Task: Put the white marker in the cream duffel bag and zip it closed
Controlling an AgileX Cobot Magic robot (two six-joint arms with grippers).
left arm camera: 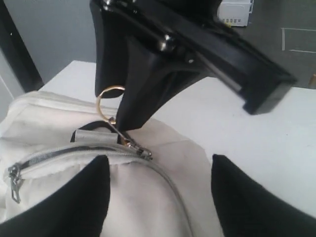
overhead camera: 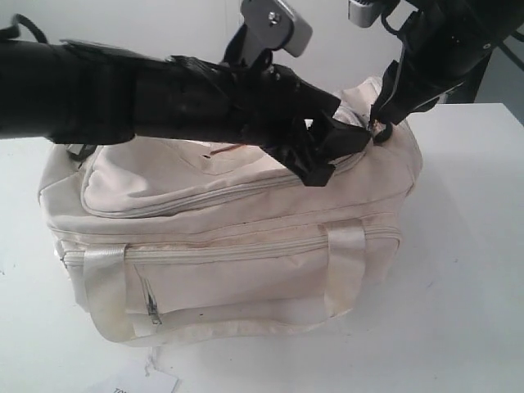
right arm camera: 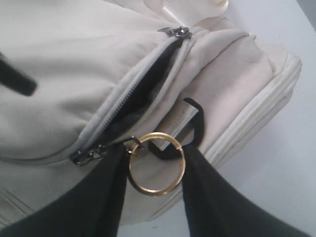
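Observation:
The cream duffel bag (overhead camera: pixel 246 246) stands on the white table (overhead camera: pixel 467 270). Its curved top zip (right arm camera: pixel 126 101) gapes dark between two sliders. My right gripper (right arm camera: pixel 157 160) is at the bag's right end, shut on the gold ring (right arm camera: pixel 157 163) of the zip pull; in the exterior view that gripper (overhead camera: pixel 381 131) hangs down over the corner. My left gripper (left arm camera: pixel 158 197) reaches across the bag's top, and its fingers (left arm camera: pixel 84 197) stand open over the fabric, holding nothing. In the exterior view the left gripper (overhead camera: pixel 327 155) sits just left of the right one. The white marker is out of view.
A satin strap (overhead camera: pixel 106 286) and a front pocket zip (overhead camera: pixel 229 250) face the camera. A paper tag (overhead camera: pixel 139 381) lies on the table by the front edge. A black strap loop (right arm camera: pixel 195 123) sits on the bag's end beside the ring.

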